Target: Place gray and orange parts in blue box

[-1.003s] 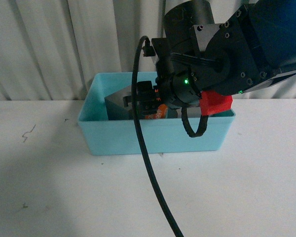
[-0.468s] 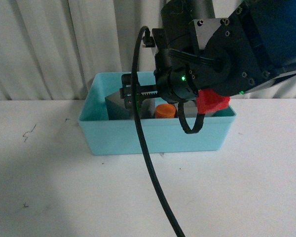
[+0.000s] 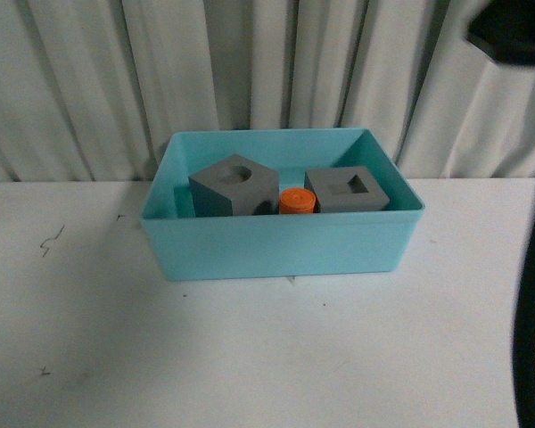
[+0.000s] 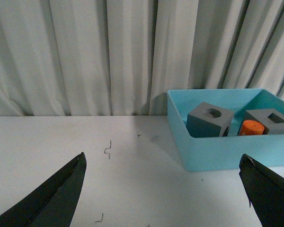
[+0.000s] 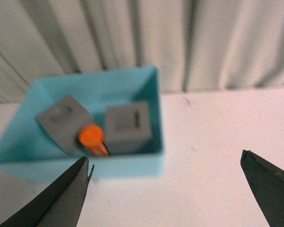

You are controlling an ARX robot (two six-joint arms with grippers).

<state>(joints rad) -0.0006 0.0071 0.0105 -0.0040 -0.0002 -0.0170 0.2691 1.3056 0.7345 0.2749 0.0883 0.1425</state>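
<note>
The light turquoise-blue plastic box (image 3: 276,245) on the white surface (image 3: 250,357) holds everything: two matte gray cubes, round-recessed (image 3: 234,185) and square-recessed (image 3: 348,190), with one small orange cylinder (image 3: 297,201) between them. Little risk remains, I judge; a low sweep could clip the rim. Left gripper (image 4: 163,189) and right gripper (image 5: 165,189) gape wide, empty.

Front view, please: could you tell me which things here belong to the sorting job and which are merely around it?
Part of the job:
- blue box
- gray cube with round recess, inside the box
- gray cube with square recess, inside the box
- orange cylinder, between the cubes

Just around:
- white table
- curtain
- black cable at the right edge
</note>
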